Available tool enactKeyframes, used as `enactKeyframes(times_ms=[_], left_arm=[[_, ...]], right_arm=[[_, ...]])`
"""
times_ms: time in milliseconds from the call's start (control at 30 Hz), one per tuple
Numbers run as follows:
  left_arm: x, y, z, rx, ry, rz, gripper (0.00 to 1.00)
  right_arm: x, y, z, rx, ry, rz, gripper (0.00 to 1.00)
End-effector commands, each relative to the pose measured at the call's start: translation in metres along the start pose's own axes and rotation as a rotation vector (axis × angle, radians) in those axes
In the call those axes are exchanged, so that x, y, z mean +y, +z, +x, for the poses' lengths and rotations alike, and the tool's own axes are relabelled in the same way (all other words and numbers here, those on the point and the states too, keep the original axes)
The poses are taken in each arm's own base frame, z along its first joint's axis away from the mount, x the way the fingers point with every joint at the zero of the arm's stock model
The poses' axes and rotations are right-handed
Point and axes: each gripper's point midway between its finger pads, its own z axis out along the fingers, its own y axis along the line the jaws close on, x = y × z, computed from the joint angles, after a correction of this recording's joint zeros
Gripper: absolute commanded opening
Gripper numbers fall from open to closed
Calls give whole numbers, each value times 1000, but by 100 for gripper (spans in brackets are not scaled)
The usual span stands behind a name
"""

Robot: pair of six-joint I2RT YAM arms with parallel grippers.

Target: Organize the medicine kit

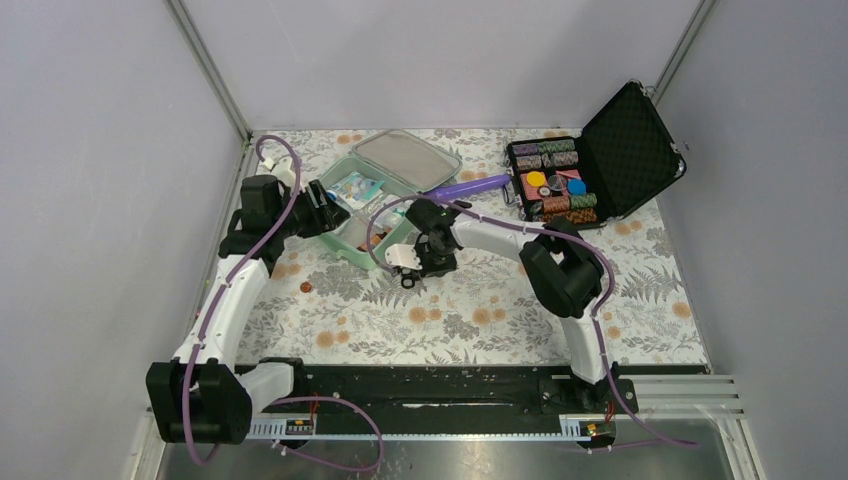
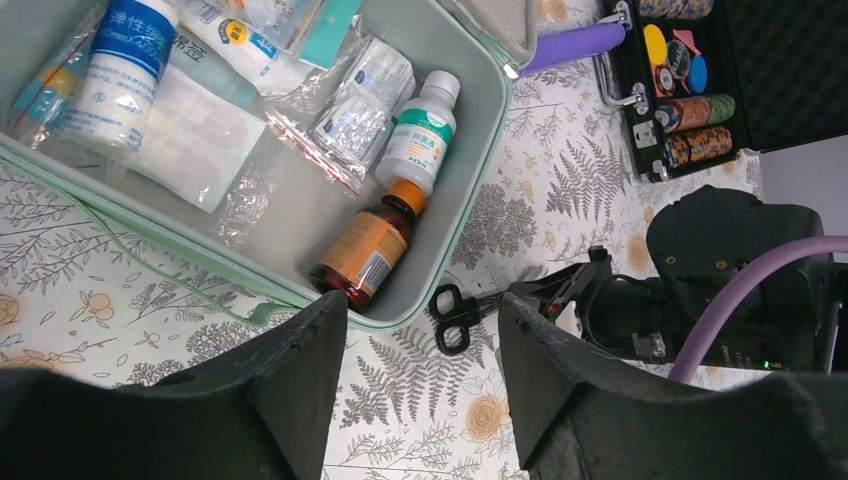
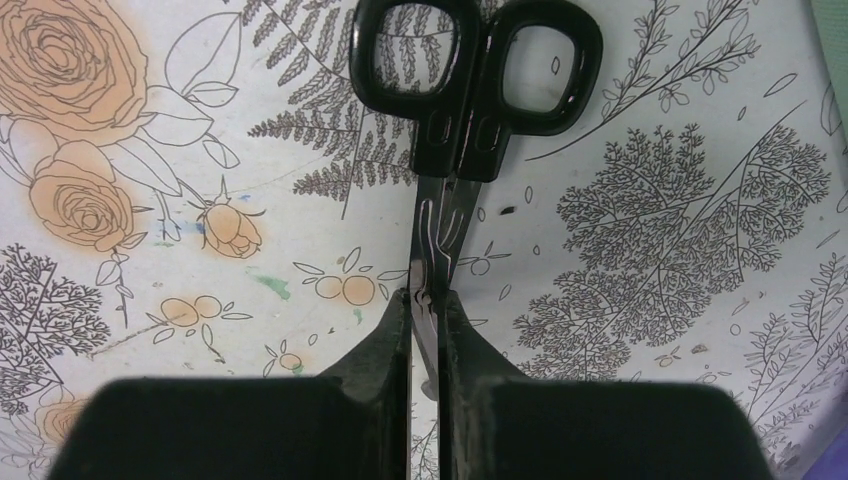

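The mint-green medicine kit (image 1: 404, 160) lies open at the back left; its grey inside (image 2: 300, 200) holds a brown bottle with an orange cap (image 2: 365, 250), a white bottle with a green label (image 2: 420, 135), a blue-labelled bottle (image 2: 120, 60) and clear sachets (image 2: 355, 110). Black-handled scissors (image 3: 478, 130) sit just outside the kit's near right corner (image 2: 455, 315). My right gripper (image 3: 427, 300) is shut on their metal blades, handles pointing away from it. My left gripper (image 2: 422, 310) hangs open over the kit's left side, holding nothing.
A black foam-lined case (image 1: 590, 160) of coloured chips stands open at the back right. A purple tube-like object (image 1: 470, 185) lies between it and the kit. A small brown coin (image 1: 306, 286) rests on the floral cloth left of centre.
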Motion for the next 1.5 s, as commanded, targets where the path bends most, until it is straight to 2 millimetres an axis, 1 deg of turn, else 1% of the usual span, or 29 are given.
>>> enactKeyframes(times_ms=[0,33,100,267,367,433,533,633,700,900,1000,1100,1167,1367,1467], left_arm=[[-8,3,6,27,19,62,57],[-8,5,11,45,23,72,57],[-12,10,21,88,38,104,57],[-28,15,49,206,76,212,57],[-49,14,65,279,110,343,57],[-60,14,75,316,147,398,57],[-65,20,93,380,179,412,57],[-66,28,107,413,202,405,57],[-65,35,113,429,227,387,57],[-65,62,120,461,328,346,58],[-58,79,129,503,365,302,59],[-48,95,135,531,356,258,59],[-45,104,139,543,359,255,60],[-38,116,154,616,419,274,59],[-40,117,166,674,411,314,56]], right_arm=[[36,10,12,51,28,-55,4],[40,12,13,47,30,-55,3],[41,11,12,30,33,-29,0],[44,13,11,-30,3,49,0],[48,18,13,-62,-26,105,0],[49,18,13,-73,-51,145,0],[47,18,12,-102,-77,205,0],[55,20,15,-112,-131,212,0],[60,22,17,-115,-155,207,0],[64,23,18,-122,-180,204,0],[65,22,18,-129,-188,208,0],[64,22,18,-131,-190,211,0],[64,22,18,-133,-188,213,0],[61,21,18,-136,-179,215,0],[59,21,17,-138,-177,216,0]])
